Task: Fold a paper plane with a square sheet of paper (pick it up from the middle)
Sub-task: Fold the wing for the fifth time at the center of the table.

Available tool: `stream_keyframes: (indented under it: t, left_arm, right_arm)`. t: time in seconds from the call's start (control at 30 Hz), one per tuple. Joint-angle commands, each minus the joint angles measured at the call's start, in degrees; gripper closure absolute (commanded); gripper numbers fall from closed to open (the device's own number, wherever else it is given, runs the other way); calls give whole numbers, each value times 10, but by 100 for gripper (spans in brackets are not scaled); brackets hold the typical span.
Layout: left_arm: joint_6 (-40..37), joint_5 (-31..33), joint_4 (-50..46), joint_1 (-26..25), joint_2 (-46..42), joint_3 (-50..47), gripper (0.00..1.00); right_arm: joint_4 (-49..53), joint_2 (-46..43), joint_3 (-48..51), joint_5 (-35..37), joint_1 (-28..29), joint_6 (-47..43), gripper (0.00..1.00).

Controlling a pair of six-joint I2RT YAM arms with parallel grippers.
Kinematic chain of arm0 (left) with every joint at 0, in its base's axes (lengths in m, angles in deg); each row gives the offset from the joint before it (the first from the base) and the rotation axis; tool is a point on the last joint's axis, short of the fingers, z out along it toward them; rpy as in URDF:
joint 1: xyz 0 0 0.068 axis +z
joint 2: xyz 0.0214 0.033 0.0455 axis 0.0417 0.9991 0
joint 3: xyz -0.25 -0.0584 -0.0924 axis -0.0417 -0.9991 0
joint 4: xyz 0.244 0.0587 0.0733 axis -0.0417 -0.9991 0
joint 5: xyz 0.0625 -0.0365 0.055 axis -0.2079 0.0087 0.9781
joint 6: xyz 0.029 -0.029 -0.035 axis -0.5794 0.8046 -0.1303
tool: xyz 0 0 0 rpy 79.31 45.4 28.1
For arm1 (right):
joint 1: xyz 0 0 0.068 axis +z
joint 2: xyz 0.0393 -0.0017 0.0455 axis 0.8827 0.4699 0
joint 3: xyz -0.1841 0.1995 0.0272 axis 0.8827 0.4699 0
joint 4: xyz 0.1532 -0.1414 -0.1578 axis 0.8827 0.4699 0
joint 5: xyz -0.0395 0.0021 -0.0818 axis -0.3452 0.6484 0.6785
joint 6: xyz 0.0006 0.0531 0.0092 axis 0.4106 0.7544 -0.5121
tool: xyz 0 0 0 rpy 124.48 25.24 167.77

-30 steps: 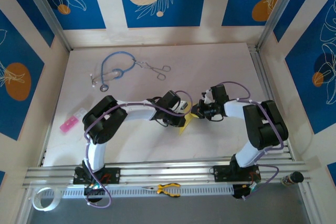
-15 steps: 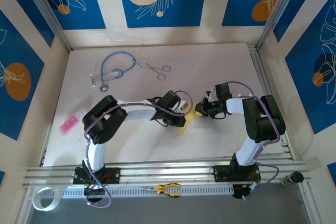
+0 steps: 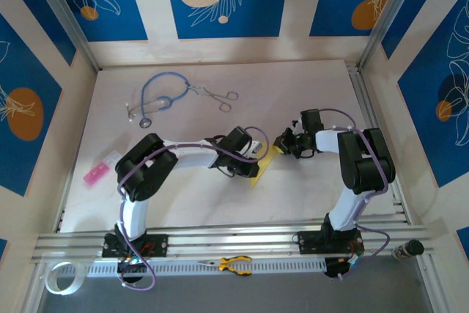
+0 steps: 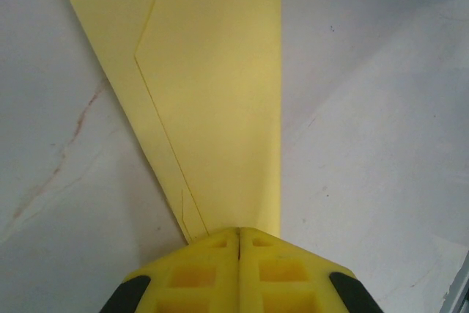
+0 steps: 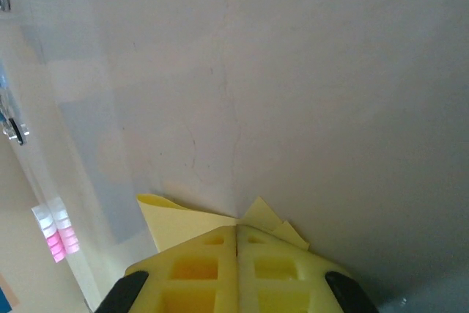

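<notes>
Paper plane [image 3: 263, 166] | left fingers [image 4: 196, 275] clamped on its narrow end | right fingers [image 5: 196, 269] pressing along its other end

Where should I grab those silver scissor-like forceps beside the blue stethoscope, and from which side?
Take the silver scissor-shaped metal forceps across the slim shanks midway, coming straight down from above. They lie flat, ring handles to the right, tips toward the blue stethoscope, so the middle looks narrowest for a tool.

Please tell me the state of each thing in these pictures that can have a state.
yellow paper, folded to a narrow wedge, held by the left gripper
left gripper, shut on the yellow paper
right gripper, shut and empty, pressing on the yellow paper
stethoscope, lying flat, tubing looped
forceps, lying flat, untouched
</notes>
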Motion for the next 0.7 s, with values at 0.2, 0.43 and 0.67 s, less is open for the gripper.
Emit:
stream_keyframes:
  t: [0.2,0.43,0.67]
  left_arm:
    - [-12,12,-87,-13,29,-28,100]
    - [-12,11,-90,-13,27,-26,100]
    - [-7,11,-86,-14,23,-31,100]
  right_arm:
    - [-83,-17,35,14,-46,40,98]
    - [-126,-68,54,-73,-52,6,95]
    - [-85,-124,88,-63,-3,-28,92]
